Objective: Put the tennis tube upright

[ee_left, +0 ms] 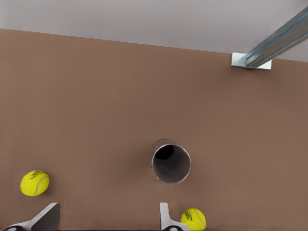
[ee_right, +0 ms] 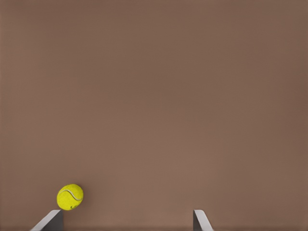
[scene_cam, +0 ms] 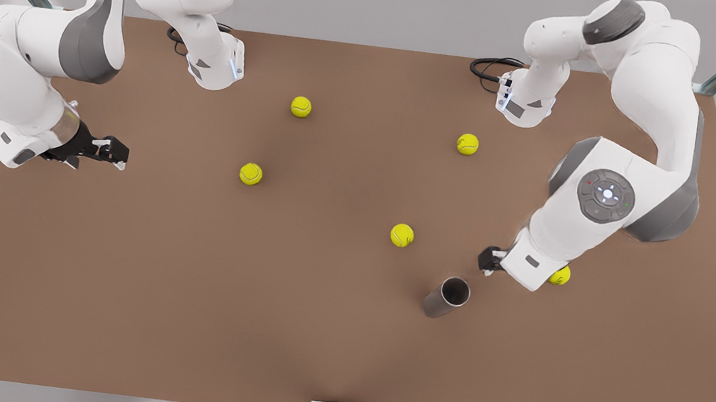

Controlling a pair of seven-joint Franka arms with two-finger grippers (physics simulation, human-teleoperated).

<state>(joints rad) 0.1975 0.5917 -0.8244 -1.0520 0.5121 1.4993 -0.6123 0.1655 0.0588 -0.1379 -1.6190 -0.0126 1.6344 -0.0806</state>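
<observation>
Grey tennis tube (scene_cam: 446, 298) stands upright on the worktop (scene_cam: 180, 316) — the job looks done. Left gripper (scene_cam: 486, 261), fingers wide, hangs at the tube's one o'clock; right gripper (scene_cam: 118, 152) waits, fingers wide — next, retreat.

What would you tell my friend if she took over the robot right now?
Left claw: open, near the tennis tube, on the front view's right, holding nothing.
Right claw: open, waiting over the table at the front view's left.
The tube seems to stand upright already, open end up, with nothing gripping it.
Five tennis balls lie loose around it.
Left to do: probably just check that the tube stays standing.
</observation>
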